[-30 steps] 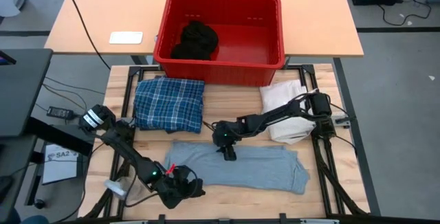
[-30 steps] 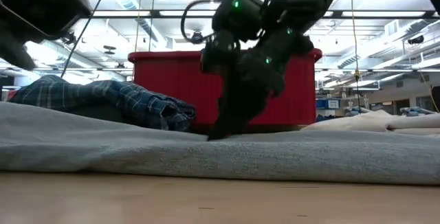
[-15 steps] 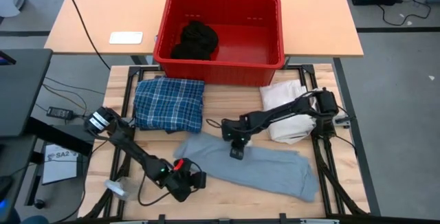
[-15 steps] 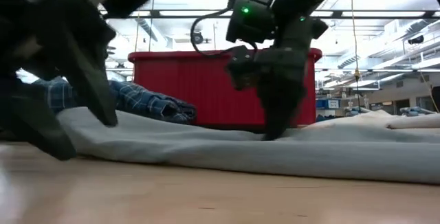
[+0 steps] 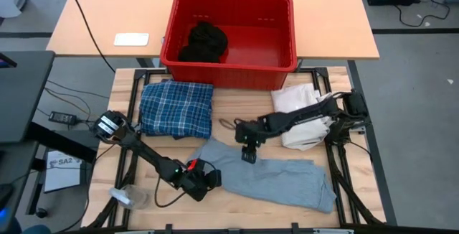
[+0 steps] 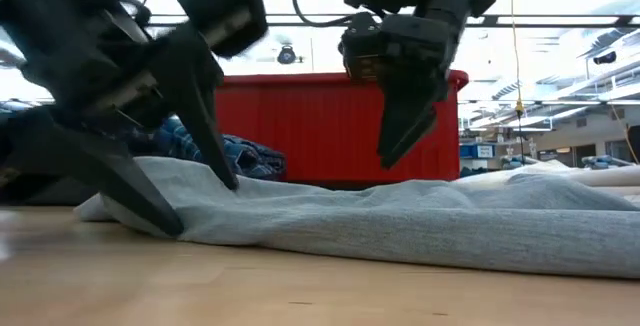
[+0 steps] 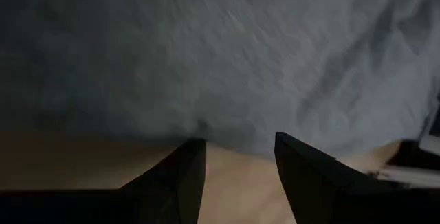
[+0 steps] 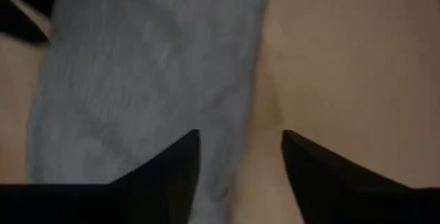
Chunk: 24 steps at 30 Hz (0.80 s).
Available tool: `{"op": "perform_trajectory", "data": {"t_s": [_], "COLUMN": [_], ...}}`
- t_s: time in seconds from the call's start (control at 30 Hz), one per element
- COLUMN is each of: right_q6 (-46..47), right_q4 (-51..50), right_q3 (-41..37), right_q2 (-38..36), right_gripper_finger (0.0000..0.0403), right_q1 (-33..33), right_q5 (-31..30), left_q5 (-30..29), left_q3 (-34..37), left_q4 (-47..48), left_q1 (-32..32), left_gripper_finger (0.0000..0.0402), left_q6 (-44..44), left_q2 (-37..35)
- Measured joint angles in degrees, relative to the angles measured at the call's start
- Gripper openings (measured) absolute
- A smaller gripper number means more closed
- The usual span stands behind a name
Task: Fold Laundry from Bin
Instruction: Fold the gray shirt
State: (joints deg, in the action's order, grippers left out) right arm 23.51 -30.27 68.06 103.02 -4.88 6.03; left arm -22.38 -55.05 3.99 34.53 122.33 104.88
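The grey garment (image 5: 269,175) lay spread flat along the table's (image 5: 237,115) front edge, its left end drawn in toward the centre and its right end reaching the front right corner. The left gripper (image 5: 203,180) stood at that left end near the front edge; its jaws were spread, one finger (image 7: 172,179) on bare wood just short of the cloth's hem, nothing pinched. The right gripper (image 5: 248,154) hung just above the garment's rear edge near the table's middle, jaws spread and empty, with cloth under one finger (image 8: 168,176) and wood under the other. The plaid shirt (image 5: 176,108) sat folded at the rear left, a folded white cloth (image 5: 295,112) at the rear right. The red bin (image 5: 228,31) stood beyond the rear edge on an adjoining table, a black piece (image 5: 204,41) bunched inside at its left.
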Motion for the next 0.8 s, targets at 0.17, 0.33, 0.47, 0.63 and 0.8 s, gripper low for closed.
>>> {"op": "perform_trajectory", "data": {"t_s": [0.17,0.33,0.47,0.63,0.8], "right_q6": [-0.6,-1.4,-3.9,-6.9,-7.2], "right_q4": [0.3,0.5,3.5,11.5,16.4], "right_q3": [0.1,0.1,0.1,0.2,0.2], "right_q2": [0.0,0.0,0.3,3.4,9.3], "right_gripper_finger": [0.0277,0.0303,0.0297,0.0275,0.0263], "right_q1": [4.3,6.0,6.2,6.3,6.3], "right_q5": [3.0,4.5,6.5,10.7,11.5], "left_q5": [1.9,5.6,6.2,7.0,2.8], "left_q3": [-0.3,-0.2,-0.3,-0.5,-0.4], "left_q4": [-3.2,-4.7,-2.7,3.5,5.5], "left_q1": [-1.5,-2.4,-2.4,-4.1,-5.8], "left_gripper_finger": [0.0211,0.0231,0.0222,0.0172,0.0117], "left_q6": [0.7,0.0,-0.6,-2.0,-3.2], "left_q2": [2.4,3.5,3.2,3.3,3.5]}}
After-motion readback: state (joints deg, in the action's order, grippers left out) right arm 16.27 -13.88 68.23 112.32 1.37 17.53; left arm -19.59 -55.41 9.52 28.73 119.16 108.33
